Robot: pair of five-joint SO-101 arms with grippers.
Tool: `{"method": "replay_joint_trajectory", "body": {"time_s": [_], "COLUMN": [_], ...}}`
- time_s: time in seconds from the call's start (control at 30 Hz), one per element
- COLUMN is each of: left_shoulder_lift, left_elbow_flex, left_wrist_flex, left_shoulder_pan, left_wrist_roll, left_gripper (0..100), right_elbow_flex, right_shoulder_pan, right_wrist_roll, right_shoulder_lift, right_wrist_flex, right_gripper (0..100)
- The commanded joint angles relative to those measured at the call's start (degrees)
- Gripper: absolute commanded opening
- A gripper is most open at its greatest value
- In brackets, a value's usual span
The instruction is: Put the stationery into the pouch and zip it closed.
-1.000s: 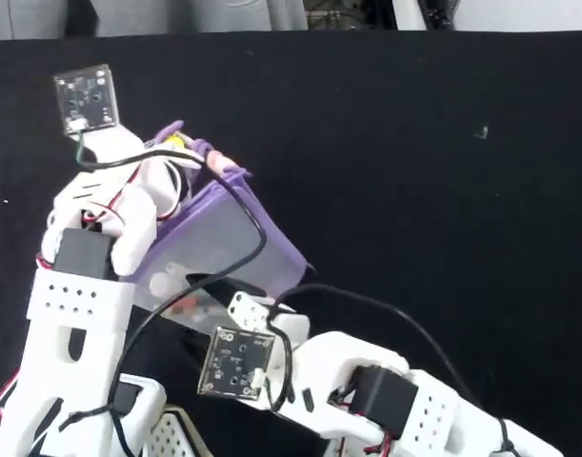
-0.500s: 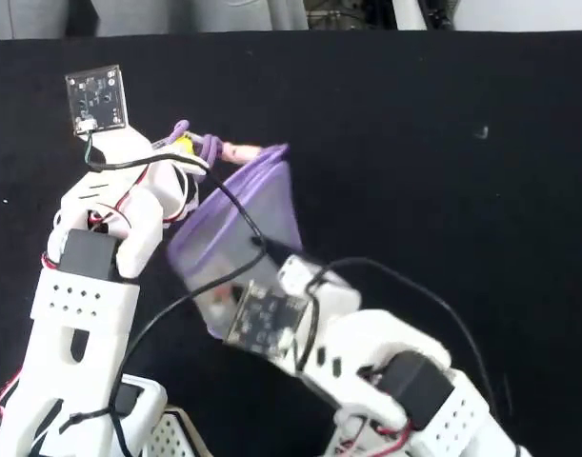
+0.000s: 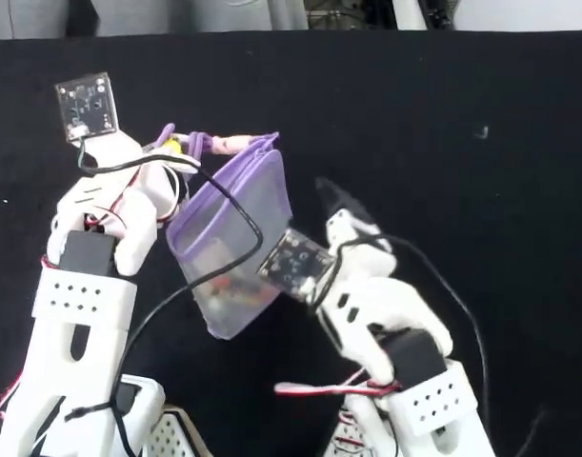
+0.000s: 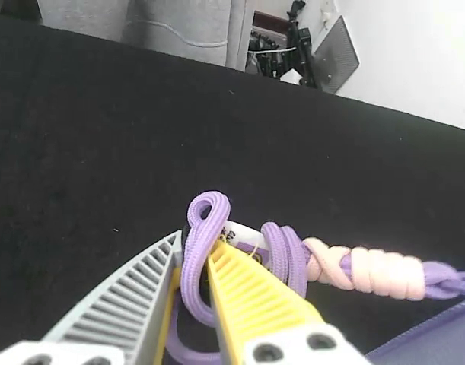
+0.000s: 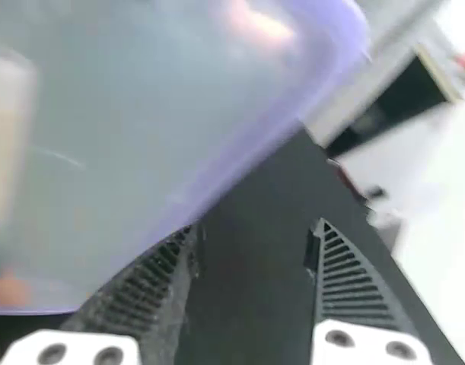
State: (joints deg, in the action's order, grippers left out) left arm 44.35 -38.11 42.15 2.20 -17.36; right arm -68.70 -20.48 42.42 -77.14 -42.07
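One cord (image 4: 205, 228) is clenched in left fingers (image 4: 247, 304) over the table (image 3: 462, 95); right fingers (image 5: 346, 281) are spread, released, beside the pouch (image 3: 233, 238).

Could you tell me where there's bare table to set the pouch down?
The table right of the right gripper is bare, as is the far strip beyond the pouch. Crowded near-left, around the pouch and left gripper.

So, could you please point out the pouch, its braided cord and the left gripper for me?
pouch (image 3: 214, 233), high view, on its clear side wall.
braided cord (image 4: 361, 270), left wrist view, on its pink stretch.
left gripper (image 4: 195, 247), left wrist view, between the tips of its jaws.
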Motion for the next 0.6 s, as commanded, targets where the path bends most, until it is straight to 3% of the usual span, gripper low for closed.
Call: {"method": "replay_joint_trajectory", "body": {"time_s": [0.0, 0.2, 0.4, 0.57], "left_shoulder_lift": [0.5, 6.9, 18.6, 25.1], "left_elbow_flex": [-0.2, -1.8, -7.9, -10.9], "left_wrist_flex": [-2.5, -2.4, -2.8, -2.8], "left_shoulder_pan": [-0.3, 0.3, 3.7, 3.4], "left_wrist_roll": [1.6, 1.5, 1.9, 1.9], "left_gripper": [3, 3, 3, 3], "right_elbow_flex": [-0.7, -2.3, 8.4, 23.3], "right_shoulder_pan": [3.9, 5.0, 12.0, 15.1], "right_wrist_roll": [1.8, -2.5, -11.3, -15.6], "right_shoulder_lift": [-0.3, 3.3, 22.0, 41.5], "right_wrist_flex": [5.6, 15.0, 26.3, 22.4], "right_gripper": [23.7, 23.6, 23.7, 23.4]}}
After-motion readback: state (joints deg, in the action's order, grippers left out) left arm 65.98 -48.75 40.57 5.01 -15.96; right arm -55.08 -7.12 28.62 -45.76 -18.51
